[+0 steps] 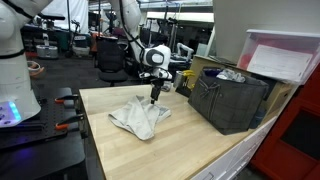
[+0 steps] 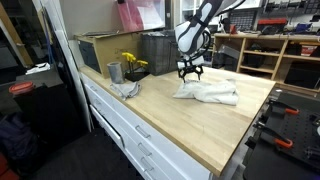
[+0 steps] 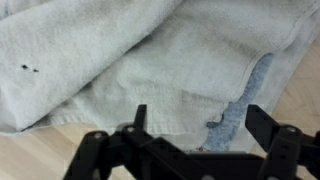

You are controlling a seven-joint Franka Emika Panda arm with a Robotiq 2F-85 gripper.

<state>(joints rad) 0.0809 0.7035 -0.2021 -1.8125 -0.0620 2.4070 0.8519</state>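
Wrist view: the gripper (image 3: 200,118) has its two dark fingers (image 3: 140,118) spread apart with nothing between them, and pale cloth fills the picture past them.
Gripper: in both exterior views it (image 1: 153,97) (image 2: 190,72) points straight down over the far edge of the towel (image 1: 140,118). Its tips are very close to the cloth, but I cannot tell whether they touch.
Towel: a light grey, crumpled towel (image 2: 208,93) (image 3: 130,60), folded over itself in thick rolls and lying flat in a loose heap.
Blue patch: a bluish-grey strip (image 3: 245,105) shows under a fold of the towel near one finger. I cannot tell whether it is lining or another cloth.
Handling: it is probably light, soft and limp, so it will sag and drag instead of lifting whole. It is neither fragile nor slippery.
Where to grip: a raised fold or thick hem near the towel's edge looks best, since a flat single layer offers the fingers little to pinch.
Table: the pale wooden top (image 1: 190,145) (image 2: 190,125) lies under the towel and shows bare all round it.
Crate: a black crate (image 1: 230,100) stands well apart from the towel.
Cup: a metal cup (image 2: 114,72) beside yellow-handled tools (image 2: 130,63) also stands well apart from the towel.
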